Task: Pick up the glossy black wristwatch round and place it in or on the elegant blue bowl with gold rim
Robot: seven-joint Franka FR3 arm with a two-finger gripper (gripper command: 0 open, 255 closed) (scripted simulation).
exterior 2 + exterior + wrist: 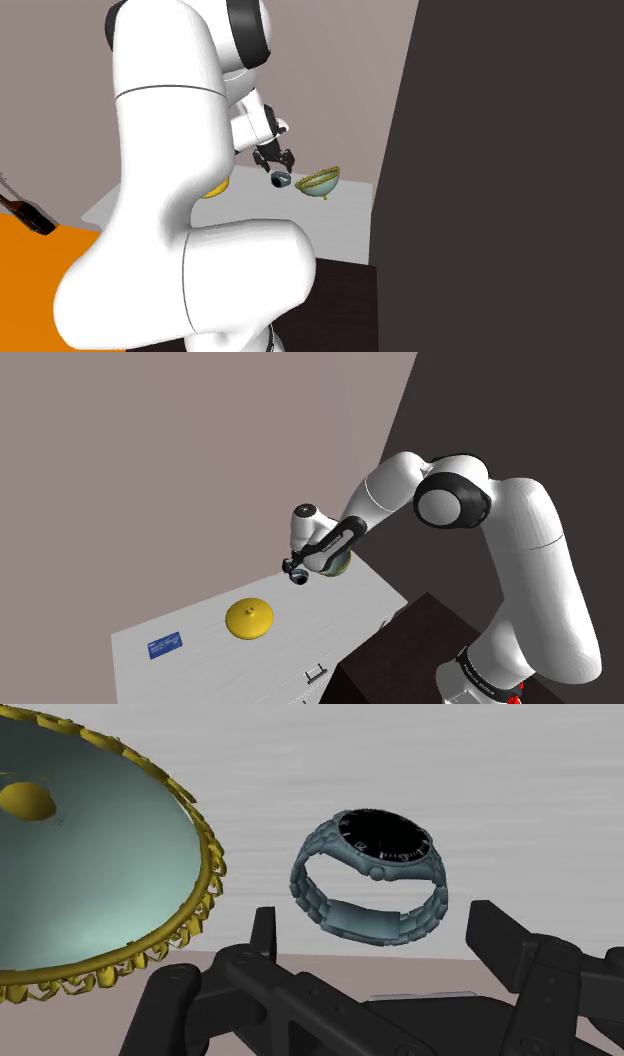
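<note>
The wristwatch [370, 874] has a round black face and a blue-grey link band. It sits just beyond my gripper [375, 917], between the two fingers, and neither finger touches it. The fingers [490, 929] stand wide apart, so the gripper is open. From the side, the watch [281, 180] is right under the gripper [275, 163]; I cannot tell whether it rests on the tabletop. The pale blue-green bowl with a gold rim [319, 183] stands upright close beside the watch. In the shoulder view the gripper [295, 567] and watch [299, 579] are near the table's far edge, with the bowl [343, 564] partly hidden behind the forearm.
A yellow round lid-like disc [251, 618] lies mid-table and a blue card [165, 644] lies nearer the shoulder view's left. The white cabinet top [330, 614] has a drawer handle [316, 672] on its front. My dark stand [420, 642] is beside it. A dark wall [500, 150] is to the right of the bowl.
</note>
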